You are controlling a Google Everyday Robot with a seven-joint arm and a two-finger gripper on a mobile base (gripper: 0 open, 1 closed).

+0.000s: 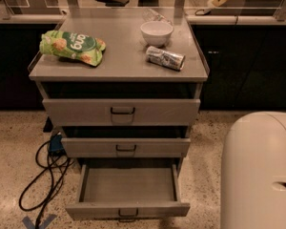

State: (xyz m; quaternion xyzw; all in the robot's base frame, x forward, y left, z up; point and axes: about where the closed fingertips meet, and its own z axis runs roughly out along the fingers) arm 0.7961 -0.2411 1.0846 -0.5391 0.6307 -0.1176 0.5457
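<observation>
A grey drawer cabinet (119, 69) stands in the middle of the camera view. On its top lie a green chip bag (72, 46) at the left, a white bowl (156, 32) at the back right, and a silver can (165, 57) on its side in front of the bowl. The bottom drawer (127, 187) is pulled out and looks empty. The top drawer (121, 111) and the middle drawer (126, 147) are pushed in. My gripper is not in view; only a white rounded part of the robot (257, 171) fills the lower right corner.
Black cables (43, 185) loop on the speckled floor left of the cabinet, near a blue box (56, 144). Blue tape (35, 221) marks the floor at the bottom left. A counter with glass panels (238, 18) runs behind the cabinet.
</observation>
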